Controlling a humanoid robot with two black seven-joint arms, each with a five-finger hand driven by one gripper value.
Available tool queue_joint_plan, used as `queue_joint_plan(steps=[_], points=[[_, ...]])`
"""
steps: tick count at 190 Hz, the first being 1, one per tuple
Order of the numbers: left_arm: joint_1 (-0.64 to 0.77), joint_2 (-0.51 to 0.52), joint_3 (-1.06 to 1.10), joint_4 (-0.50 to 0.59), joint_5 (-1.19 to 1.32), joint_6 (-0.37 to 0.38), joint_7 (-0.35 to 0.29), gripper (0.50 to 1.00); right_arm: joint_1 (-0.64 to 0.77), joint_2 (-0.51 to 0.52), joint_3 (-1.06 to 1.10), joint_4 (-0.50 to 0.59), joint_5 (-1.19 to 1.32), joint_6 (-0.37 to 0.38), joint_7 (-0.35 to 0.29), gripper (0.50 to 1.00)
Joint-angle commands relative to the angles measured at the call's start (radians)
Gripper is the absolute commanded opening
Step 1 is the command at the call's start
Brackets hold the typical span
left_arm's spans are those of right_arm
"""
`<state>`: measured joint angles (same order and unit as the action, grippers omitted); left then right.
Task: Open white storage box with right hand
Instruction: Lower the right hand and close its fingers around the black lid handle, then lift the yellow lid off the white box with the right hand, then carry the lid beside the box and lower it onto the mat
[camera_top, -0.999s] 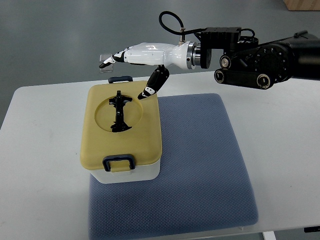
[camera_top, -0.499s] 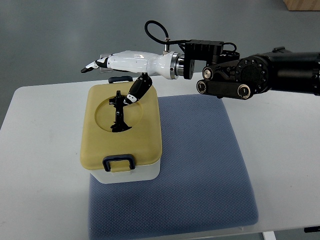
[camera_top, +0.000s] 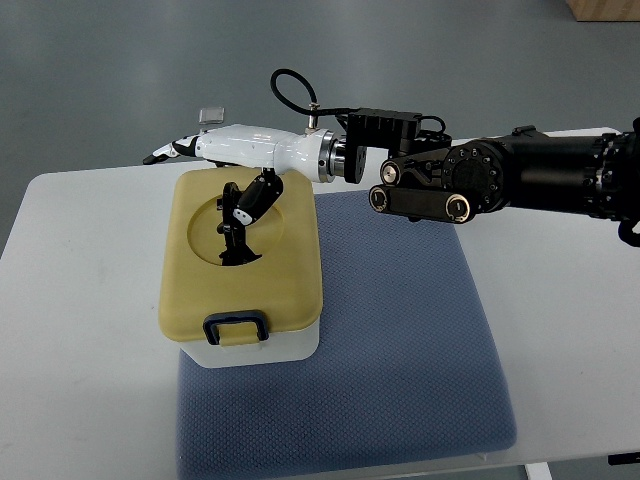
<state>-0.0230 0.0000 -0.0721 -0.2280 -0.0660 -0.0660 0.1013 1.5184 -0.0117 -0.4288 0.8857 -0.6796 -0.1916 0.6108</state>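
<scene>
One view, top. White storage box (camera_top: 243, 265) with yellow lid (camera_top: 285, 265) left of centre on blue mat (camera_top: 400, 330). Right hand (camera_top: 235, 160) over lid's far edge, fingers extended, holding nothing; thumb (camera_top: 250, 200) at black handle (camera_top: 236, 235). Step: reaching. Next: probably grasping the black handle.

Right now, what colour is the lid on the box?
Mustard yellow: the lid shows plainly in the top view.

The right hand (camera_top: 235, 160) is cased in white with black fingertips; a black arm (camera_top: 520, 180) and looped black cable (camera_top: 290, 85) are seen.
</scene>
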Motion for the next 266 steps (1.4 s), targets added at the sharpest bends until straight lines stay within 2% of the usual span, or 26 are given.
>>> queue_joint_plan(steps=[1,25,36,43,52,55,56,57,58,59,61,62,63,64,65,66,76,109,153,193,266], points=[[0.000,0.000,0.000,0.001,0.000,0.000,0.000,1.000,-0.012,0.006,0.007,-0.008,0.003,-0.002,0.000,0.921],[0.000,0.000,0.000,-0.001,0.000,0.000,0.000,1.000,-0.020,0.009,0.018,-0.013,0.017,-0.012,0.000,0.911],[0.000,0.000,0.000,-0.001,0.000,-0.001,0.001,1.000,-0.023,0.010,0.018,-0.016,0.026,-0.020,0.000,0.879],[0.000,0.000,0.000,-0.001,0.000,0.000,0.001,1.000,-0.024,0.010,0.018,-0.016,0.032,-0.022,0.000,0.819],[0.000,0.000,0.000,-0.001,0.000,0.000,0.001,1.000,-0.023,0.012,0.018,-0.016,0.032,-0.025,0.000,0.778],[0.000,0.000,0.000,-0.001,0.000,0.000,0.001,1.000,-0.023,0.012,0.019,-0.016,0.032,-0.026,0.000,0.734],[0.000,0.000,0.000,-0.001,0.000,0.000,0.001,1.000,-0.023,0.012,0.019,-0.016,0.032,-0.026,0.000,0.733],[0.000,0.000,0.000,-0.001,0.000,0.000,0.000,1.000,-0.023,0.012,0.019,-0.016,0.032,-0.026,0.000,0.701],[0.000,0.000,0.000,-0.001,0.000,0.000,0.000,1.000,-0.023,0.012,0.019,-0.016,0.032,-0.026,0.000,0.701],[0.000,0.000,0.000,-0.001,0.000,0.000,0.001,1.000,-0.023,0.012,0.019,-0.016,0.032,-0.026,0.000,0.664],[0.000,0.000,0.000,-0.001,0.000,0.000,0.001,1.000,-0.023,0.012,0.019,-0.016,0.032,-0.026,0.000,0.664],[0.000,0.000,0.000,-0.001,0.000,0.000,0.001,1.000,-0.023,0.012,0.019,-0.016,0.032,-0.026,0.000,0.625],[0.000,0.000,0.000,-0.001,0.000,0.000,0.001,1.000,-0.023,0.012,0.019,-0.016,0.032,-0.026,0.000,0.625],[0.000,0.000,0.000,-0.001,0.000,0.000,0.001,1.000,-0.024,0.012,0.019,-0.016,0.032,-0.028,0.000,0.593],[0.000,0.000,0.000,-0.001,0.000,0.000,0.001,1.000,-0.024,0.012,0.019,-0.016,0.032,-0.028,0.000,0.592],[0.000,0.000,0.000,-0.001,0.000,0.000,0.001,1.000,-0.023,0.012,0.019,-0.016,0.032,-0.029,0.000,0.568],[0.000,0.000,0.000,-0.001,0.000,0.000,0.001,1.000,-0.023,0.012,0.019,-0.016,0.032,-0.043,0.000,0.500],[0.000,0.000,0.000,0.001,0.000,0.000,0.001,1.000,-0.020,0.012,0.018,-0.016,0.034,-0.069,0.000,0.500],[0.000,0.000,-0.002,0.001,0.000,0.000,0.000,1.000,0.009,-0.005,0.019,-0.013,0.037,-0.068,0.000,0.500],[0.000,0.000,-0.002,-0.001,0.000,0.000,0.001,1.000,0.065,-0.114,0.016,0.039,0.045,-0.055,0.000,0.500],[0.000,0.000,0.003,-0.008,0.002,-0.001,0.001,1.000,0.105,-0.418,0.015,0.171,0.023,-0.039,0.000,0.500]])
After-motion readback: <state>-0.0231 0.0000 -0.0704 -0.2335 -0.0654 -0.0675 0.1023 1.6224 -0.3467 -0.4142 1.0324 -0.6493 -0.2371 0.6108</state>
